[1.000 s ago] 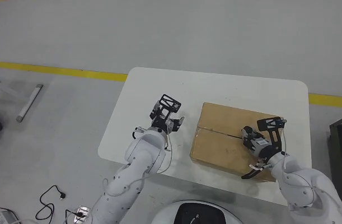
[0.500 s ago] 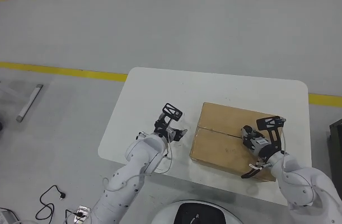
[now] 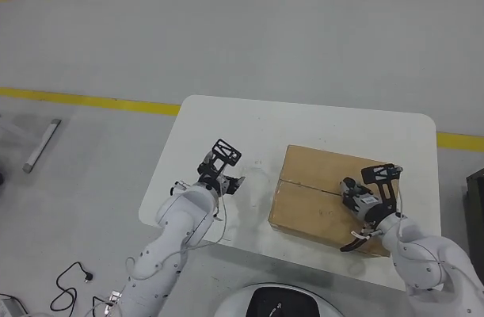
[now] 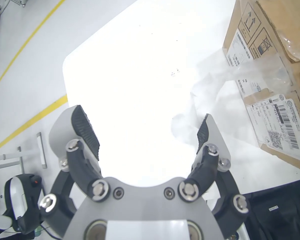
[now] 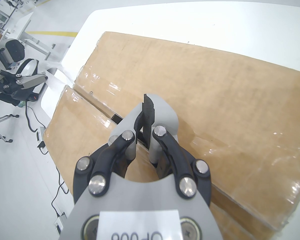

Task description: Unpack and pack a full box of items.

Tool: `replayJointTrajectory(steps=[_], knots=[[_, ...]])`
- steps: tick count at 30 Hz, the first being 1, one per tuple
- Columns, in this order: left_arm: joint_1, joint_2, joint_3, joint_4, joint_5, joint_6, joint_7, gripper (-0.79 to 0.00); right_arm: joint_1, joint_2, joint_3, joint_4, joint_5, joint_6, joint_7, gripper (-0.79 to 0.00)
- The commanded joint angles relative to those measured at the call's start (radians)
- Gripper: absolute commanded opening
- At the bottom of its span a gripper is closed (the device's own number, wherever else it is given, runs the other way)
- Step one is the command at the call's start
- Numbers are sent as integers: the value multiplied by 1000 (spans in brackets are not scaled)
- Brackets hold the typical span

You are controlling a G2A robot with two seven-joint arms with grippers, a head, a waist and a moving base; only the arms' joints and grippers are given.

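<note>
A brown cardboard box (image 3: 313,178) lies on the right half of the white table (image 3: 305,119), its top flaps shut along a taped seam. My right gripper (image 3: 351,190) rests shut over that seam (image 5: 147,108), and I see nothing between its fingers. To the left of the box my left gripper (image 3: 228,176) stands open (image 4: 144,131). A strip of clear tape (image 4: 240,76) stretches from the box's labelled side (image 4: 272,26) to one of the left gripper's fingertips (image 4: 203,132) and seems to cling there. The same tape (image 5: 56,72) shows in the right wrist view.
Bare tabletop lies left of and behind the box. A yellow line (image 3: 83,100) runs across the floor beyond the table. A dark cabinet (image 3: 481,214) stands off the table's right edge, and cables (image 3: 71,285) lie on the floor at the lower left.
My left gripper has pulled back to the left, away from the box's side, with the tape drawn out behind it. The right gripper has stayed on the box top.
</note>
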Motion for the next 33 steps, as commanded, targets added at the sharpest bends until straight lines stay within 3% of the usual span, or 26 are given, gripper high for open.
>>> replayJointTrajectory(steps=[1, 11, 16, 23, 26, 30, 33], knots=[[19, 2, -13, -33, -7, -11, -10, 0, -1, 0, 0, 3, 0, -2, -1, -785], [82, 8, -82, -120, -108, -69, -27, 0, -9, 0, 3, -1, 3, -8, -4, -785], [75, 9, -41, -63, -145, -113, -24, 0, -16, -1, -1, -9, -1, -8, -3, -785], [35, 9, 86, 100, 143, -65, 123, 0, -21, 0, 1, -15, -9, -6, 4, -785], [13, 6, 113, 172, 186, -32, 153, 0, -21, 1, 7, -13, -16, -5, 9, -785], [-5, 2, 128, 229, 168, -26, 190, 0, -18, 2, 17, -15, -16, -1, 11, -785], [-10, -1, 136, 209, 95, -52, 204, 0, -16, 3, 27, -25, -15, 3, 12, -785]])
